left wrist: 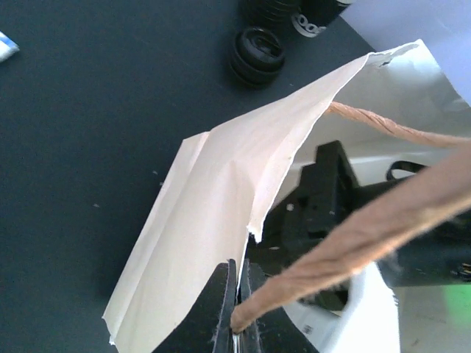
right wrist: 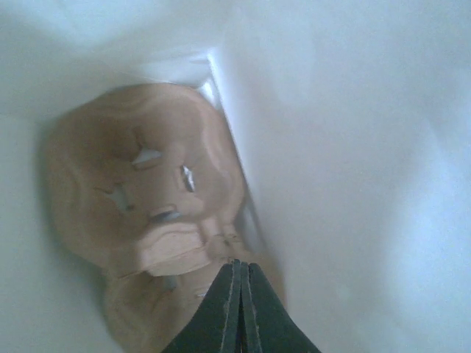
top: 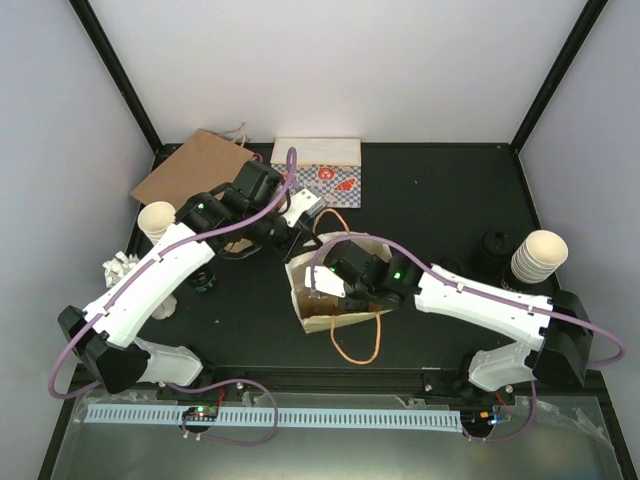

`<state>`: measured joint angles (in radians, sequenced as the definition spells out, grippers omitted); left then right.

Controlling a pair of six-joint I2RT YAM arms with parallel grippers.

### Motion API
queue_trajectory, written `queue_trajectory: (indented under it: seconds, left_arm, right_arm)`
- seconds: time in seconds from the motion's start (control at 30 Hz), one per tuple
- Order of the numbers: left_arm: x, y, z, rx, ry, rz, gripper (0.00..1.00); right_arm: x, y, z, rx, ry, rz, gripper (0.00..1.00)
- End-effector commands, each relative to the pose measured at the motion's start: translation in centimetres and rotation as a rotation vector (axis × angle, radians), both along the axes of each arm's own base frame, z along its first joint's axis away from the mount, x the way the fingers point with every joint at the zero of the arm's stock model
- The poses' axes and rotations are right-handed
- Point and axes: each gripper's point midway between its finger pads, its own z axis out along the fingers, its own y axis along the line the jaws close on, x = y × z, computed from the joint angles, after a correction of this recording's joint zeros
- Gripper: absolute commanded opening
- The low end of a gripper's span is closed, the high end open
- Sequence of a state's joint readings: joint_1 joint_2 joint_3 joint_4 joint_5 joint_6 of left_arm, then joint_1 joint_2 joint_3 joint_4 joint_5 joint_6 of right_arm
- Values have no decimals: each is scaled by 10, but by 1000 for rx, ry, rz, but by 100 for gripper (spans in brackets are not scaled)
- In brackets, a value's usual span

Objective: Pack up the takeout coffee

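left gripper is pinching the creased white paper bag beside its twisted brown handle, right gripper is sitting inside, jaws pressed together, over bumpy moulded-pulp cup carrier.

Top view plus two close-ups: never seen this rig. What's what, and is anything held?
These are two white robot arms bolted at the table's near edge, each ending in two fingers. The top view looks down from above and behind the arms. The other two pictures come from a camera on each wrist.

On the black table an open white bag stands in the middle. Around it are a flat brown bag, a white stickered pack, cup stacks on the left and right, and black lids.

The left fingers are shut on the white bag's rim, by its twine handle. The right fingers are shut and reach inside that bag, over a brown cardboard carrier at its bottom. I can't pick out a lidded coffee.
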<state>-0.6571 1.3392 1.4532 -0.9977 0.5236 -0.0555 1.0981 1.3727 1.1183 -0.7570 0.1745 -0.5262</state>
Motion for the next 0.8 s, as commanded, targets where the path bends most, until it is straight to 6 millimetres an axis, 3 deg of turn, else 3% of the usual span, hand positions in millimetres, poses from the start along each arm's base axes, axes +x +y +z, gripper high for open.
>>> queue_trajectory:
  seconds: [0.0,0.1,0.2,0.37,0.5,0.63,0.77]
  left_arm:
    - [24,7,21,70,-233,13,1]
    - [34,13,27,102,-340,38,1]
    - [33,14,34,98,-459,34,2]
    - [20,9,11,147,-579,17,2]
    - [6,7,7,140,-626,19,1]
    - [-15,1,6,101,-641,-3,1]
    - [-35,-8,-2,80,-612,-32,2]
  right_arm:
    - [13,16,54,188,-72,-70,1]
    - [7,18,73,248,-51,-65,1]
    - [-3,15,79,288,-25,-46,1]
    - [-28,15,71,367,43,27,1]
    - [-48,11,71,379,75,65,1]
    - [-69,1,51,325,69,89,1]
    - [-97,-7,17,252,63,120,1]
